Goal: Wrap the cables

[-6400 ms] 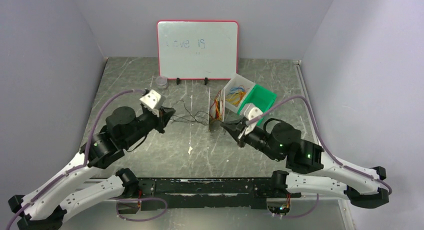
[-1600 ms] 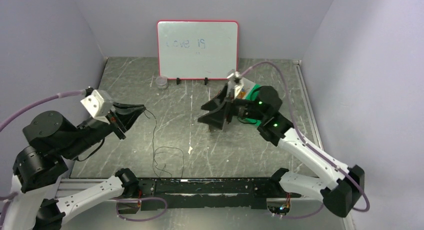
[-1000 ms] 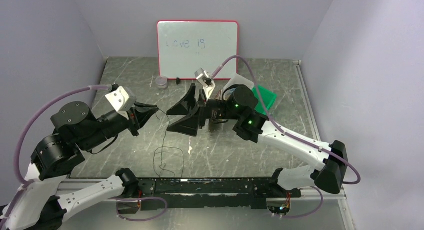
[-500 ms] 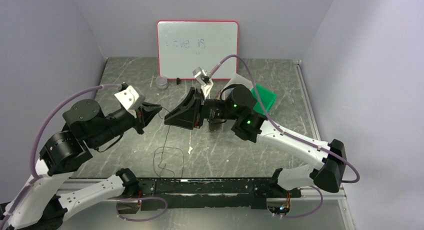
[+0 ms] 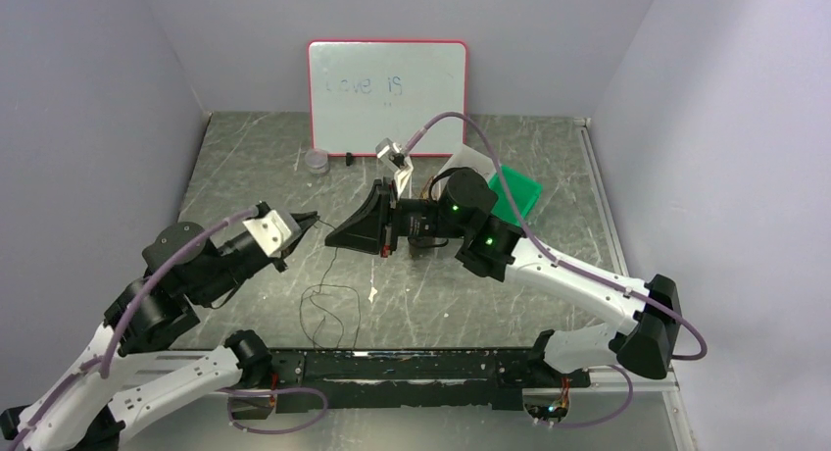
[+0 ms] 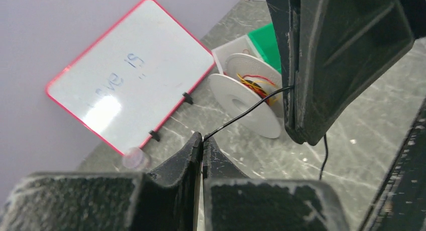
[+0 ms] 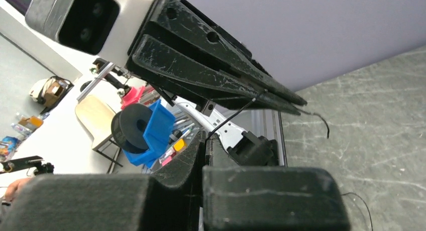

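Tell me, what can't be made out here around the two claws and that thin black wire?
- Top view: the spool is mostly hidden behind the right arm.
- Left wrist view: the right claw covers the black wire past its edge.
- Top view: the first letter on the whiteboard is too faint to see clearly.
- Top view: the small clear object beside it is too small to name.

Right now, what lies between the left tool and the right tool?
A short stretch of the black cable, from the left tool to the right tool; seen in the left wrist view.
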